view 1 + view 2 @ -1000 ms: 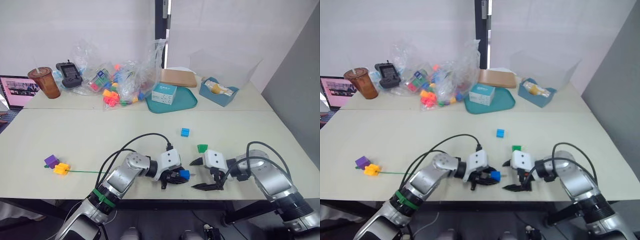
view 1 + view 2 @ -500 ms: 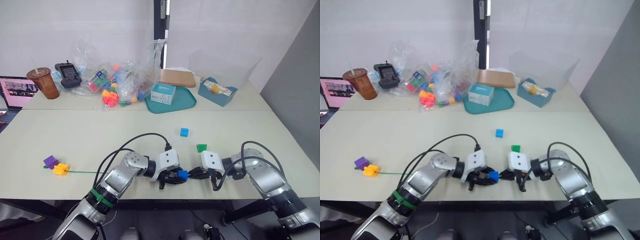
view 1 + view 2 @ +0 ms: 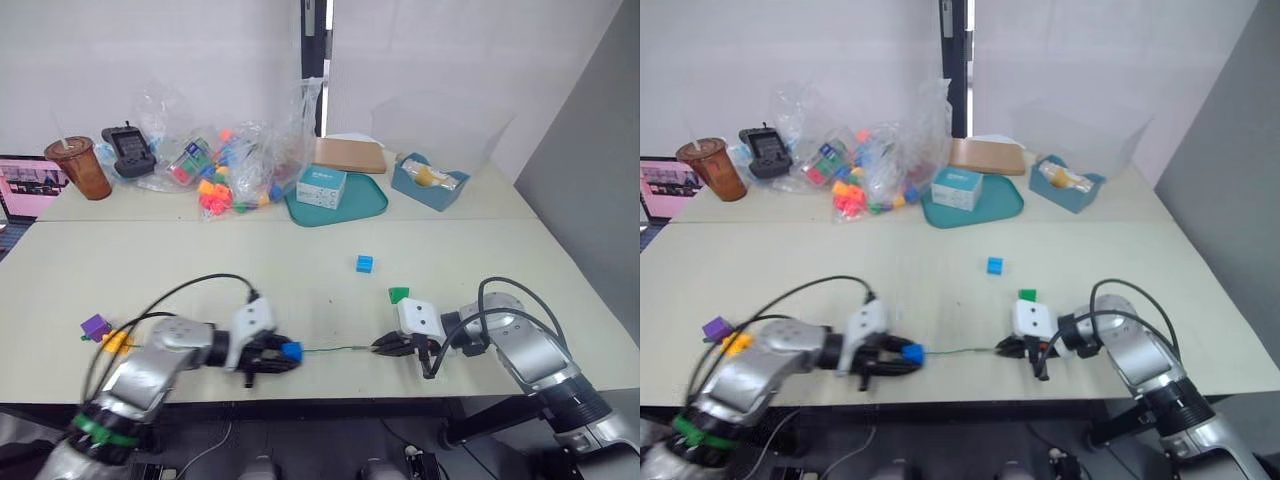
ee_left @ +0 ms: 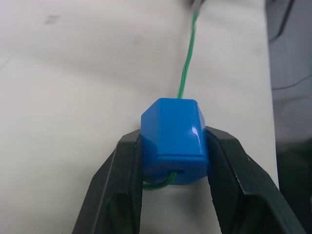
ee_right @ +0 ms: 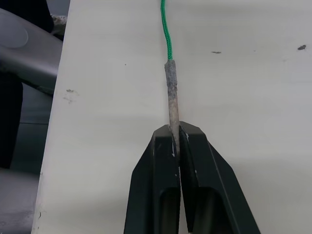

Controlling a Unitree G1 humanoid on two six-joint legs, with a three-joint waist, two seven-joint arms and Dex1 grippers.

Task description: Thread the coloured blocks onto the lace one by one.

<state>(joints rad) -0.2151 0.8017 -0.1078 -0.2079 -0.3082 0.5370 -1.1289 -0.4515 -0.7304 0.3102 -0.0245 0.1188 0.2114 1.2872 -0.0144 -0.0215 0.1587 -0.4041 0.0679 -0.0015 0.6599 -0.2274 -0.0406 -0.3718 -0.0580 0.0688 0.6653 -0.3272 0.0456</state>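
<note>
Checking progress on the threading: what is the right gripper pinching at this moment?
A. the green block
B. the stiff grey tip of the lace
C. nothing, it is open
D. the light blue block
B: the right gripper is shut on the grey tip of the lace, which runs to the dark blue block held in the left gripper.
</note>
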